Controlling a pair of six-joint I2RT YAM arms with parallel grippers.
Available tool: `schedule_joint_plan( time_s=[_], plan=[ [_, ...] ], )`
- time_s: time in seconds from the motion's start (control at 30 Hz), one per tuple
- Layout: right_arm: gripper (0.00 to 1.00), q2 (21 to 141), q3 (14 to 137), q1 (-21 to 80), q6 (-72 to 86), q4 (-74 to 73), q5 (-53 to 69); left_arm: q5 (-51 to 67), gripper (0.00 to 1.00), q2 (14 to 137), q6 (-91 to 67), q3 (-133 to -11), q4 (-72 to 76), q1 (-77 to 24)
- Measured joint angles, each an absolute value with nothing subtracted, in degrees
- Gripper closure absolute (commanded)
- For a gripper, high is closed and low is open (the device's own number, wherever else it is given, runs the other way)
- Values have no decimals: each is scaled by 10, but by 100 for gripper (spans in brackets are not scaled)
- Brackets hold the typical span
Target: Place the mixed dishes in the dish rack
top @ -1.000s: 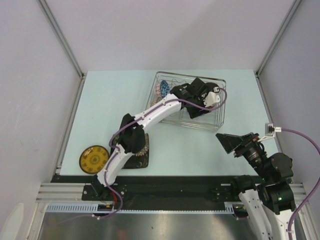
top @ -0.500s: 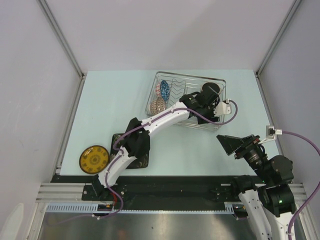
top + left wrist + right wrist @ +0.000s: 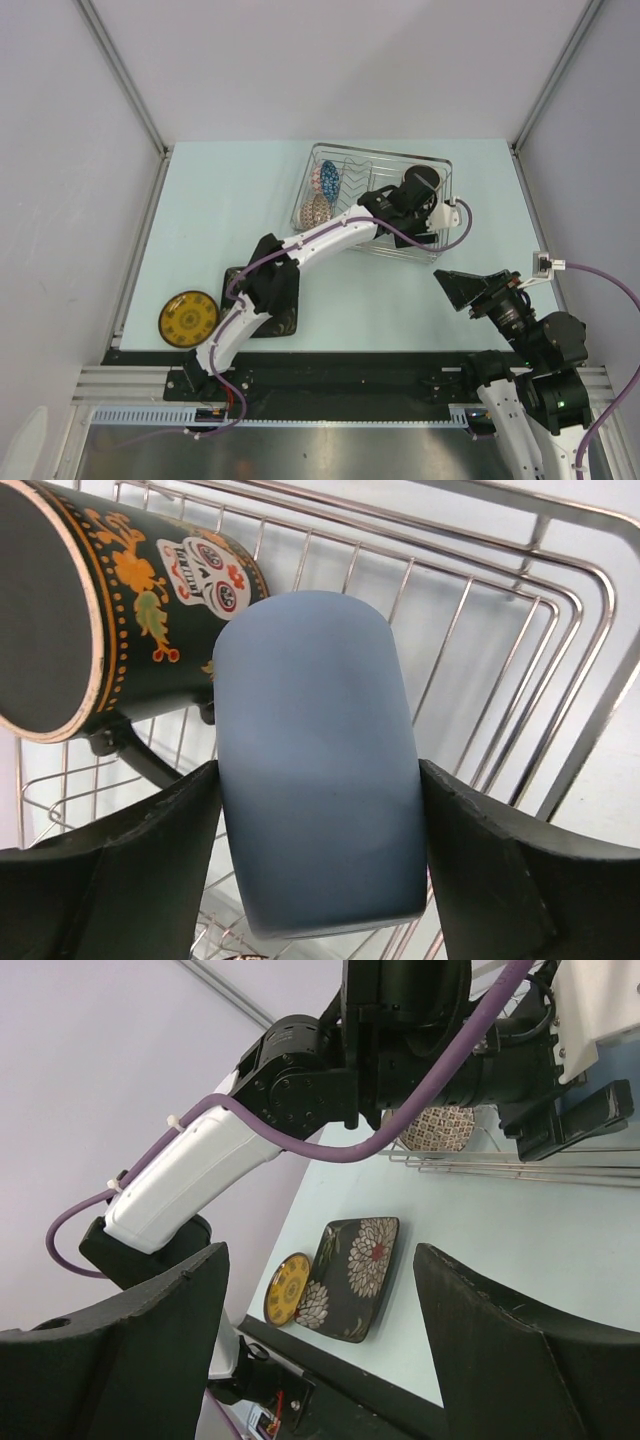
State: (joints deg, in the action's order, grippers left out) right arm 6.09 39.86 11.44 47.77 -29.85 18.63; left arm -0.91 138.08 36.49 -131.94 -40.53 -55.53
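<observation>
Left gripper (image 3: 318, 780) now farther right, light-blue cup (image 3: 315, 750) between its fingers (image 3: 140, 870)

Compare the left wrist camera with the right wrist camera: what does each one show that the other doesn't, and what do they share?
Only the left wrist camera clearly shows the light-blue cup between the left gripper's opening fingers, with the black skull-patterned mug standing upside down beside it. Only the right wrist camera shows the black floral plate and the yellow plate on the table, a beige patterned bowl and the left arm from outside. Both show the dish rack wires.
</observation>
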Motion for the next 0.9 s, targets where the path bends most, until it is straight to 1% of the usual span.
schedule_joint_plan(
  time_s=[0.03,0.43,0.6,0.9],
  plan=[
    [20,61,399,114,478,-298,186,-10,1,1378,364,-1314,-401,-555],
    [20,54,399,114,482,-298,187,-13,0,1353,354,-1286,-388,-554],
    [20,54,399,114,482,-298,187,-13,0,1327,353,-1246,-369,-554],
    [20,54,399,114,474,-313,186,-2,0,1319,317,-1249,-390,-546]
  ],
)
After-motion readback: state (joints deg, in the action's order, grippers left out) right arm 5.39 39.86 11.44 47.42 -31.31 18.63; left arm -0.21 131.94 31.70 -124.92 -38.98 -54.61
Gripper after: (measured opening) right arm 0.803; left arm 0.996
